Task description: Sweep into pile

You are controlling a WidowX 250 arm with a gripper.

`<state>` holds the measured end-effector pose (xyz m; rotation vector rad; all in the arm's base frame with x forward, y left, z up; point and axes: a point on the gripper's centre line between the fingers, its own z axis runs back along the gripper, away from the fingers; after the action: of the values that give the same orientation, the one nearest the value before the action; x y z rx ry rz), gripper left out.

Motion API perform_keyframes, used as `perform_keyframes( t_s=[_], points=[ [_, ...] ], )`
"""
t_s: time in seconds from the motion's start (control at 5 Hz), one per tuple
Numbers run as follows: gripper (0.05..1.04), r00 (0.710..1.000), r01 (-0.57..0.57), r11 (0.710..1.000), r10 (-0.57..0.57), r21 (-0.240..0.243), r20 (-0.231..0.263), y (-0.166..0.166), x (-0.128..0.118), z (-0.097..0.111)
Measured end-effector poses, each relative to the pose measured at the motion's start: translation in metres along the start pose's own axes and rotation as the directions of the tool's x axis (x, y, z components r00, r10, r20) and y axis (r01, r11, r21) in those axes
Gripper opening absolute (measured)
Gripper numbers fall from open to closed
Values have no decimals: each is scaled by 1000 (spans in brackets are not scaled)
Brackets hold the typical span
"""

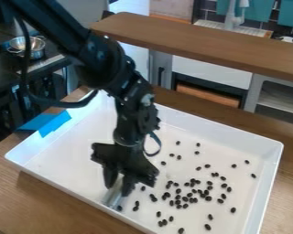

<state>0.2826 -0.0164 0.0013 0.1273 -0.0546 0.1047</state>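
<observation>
Small black beans (208,199) lie scattered over the right half of a white tray (222,130). They bunch most closely right of the tray's middle, toward the near side, with single beans spread loosely around that cluster, some out toward the right wall and the near wall. A few lie just beside a pale, shiny tool (114,196), which stands tilted inside the tray close to its near wall, left of the cluster. The black gripper (118,183) points down over it, its fingers a little apart with the upper end of the tool pinched between them. The arm comes in from the far left, and a dark cable (24,75) loops beside it.

The tray rests on a brown wooden table (42,199). Blue tape (56,123) runs over its left rim onto the wood. Beyond the table is a raised wooden counter (204,49), with pale cabinetry (211,72) behind and below it. At the far left, metal bowls (28,44) sit on a dark surface; at the far right hang teal cloths (290,14).
</observation>
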Motion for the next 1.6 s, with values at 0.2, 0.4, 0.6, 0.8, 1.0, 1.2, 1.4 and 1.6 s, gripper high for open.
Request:
perform_keyframes(
  t_s=[0.2, 0.4, 0.6, 0.8, 1.0, 1.2, 1.4, 1.6],
  points=[
    [338, 999, 13, 1000, -12, -8, 31, -21, -1, 2],
    [338, 999, 19, 1000, -19, -18, 47, -39, -4, 5],
    [338, 998, 17, 1000, -16, -20, 55, -58, -5, 5],
    [338, 998, 30, 999, -28, -35, 55, -82, -9, 9],
    [338, 999, 27, 998, -25, -54, 43, -104, -10, 14],
    [338, 999, 38, 997, -36, -64, 29, -124, -12, 19],
    [338, 999, 36, 997, -34, -74, 31, -132, -12, 24],
    [338, 999, 19, 996, -17, -89, 29, -114, -1, 28]
  ],
)
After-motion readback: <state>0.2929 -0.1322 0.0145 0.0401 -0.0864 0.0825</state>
